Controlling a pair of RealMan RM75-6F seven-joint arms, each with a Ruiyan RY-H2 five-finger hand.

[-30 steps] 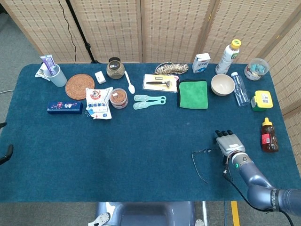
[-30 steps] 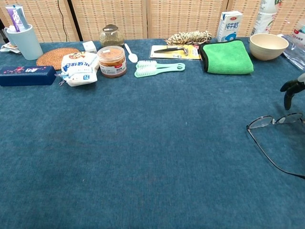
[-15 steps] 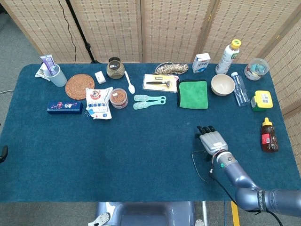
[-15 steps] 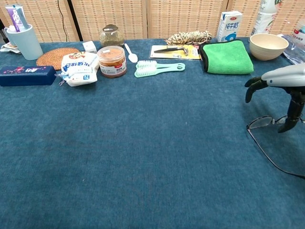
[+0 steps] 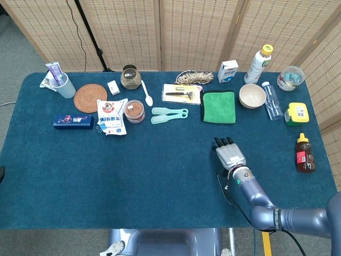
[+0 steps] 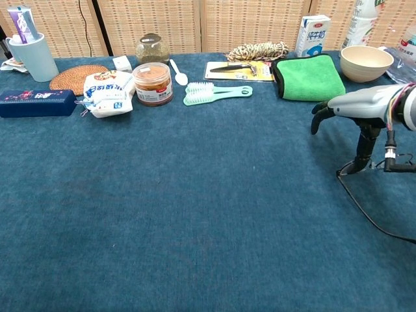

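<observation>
**Right hand slides left over the glasses**

The right hand's fingers (image 6: 320, 112) curl downward at the tips and sit side by side, gripping nothing, while the thumb (image 6: 361, 155) points straight down with its tip at the frame of the glasses (image 6: 370, 211); whether it presses on them cannot be told. The right hand (image 5: 229, 154) itself lies palm-down, knuckles toward the green cloth (image 5: 218, 106). A second ago this hand sat farther right, with the lenses lying bare to its left; half a second ago it had reached halfway; now it covers the front of the glasses, and only one thin temple arm trails out toward the table's near edge. The glasses lie on the blue table (image 5: 133, 176) in the near right part, roughly where they lay before.

Behind the hand stand the bowl (image 5: 252, 96), the clear water bottle (image 5: 271, 100) and the milk carton (image 5: 227, 71), all unmoved. The honey bottle (image 5: 304, 153) stays well apart on the right. Only a dark fingertip of the left hand still shows; the dark shape seen earlier at the left edge of the head view has shrunk almost out of sight.
</observation>
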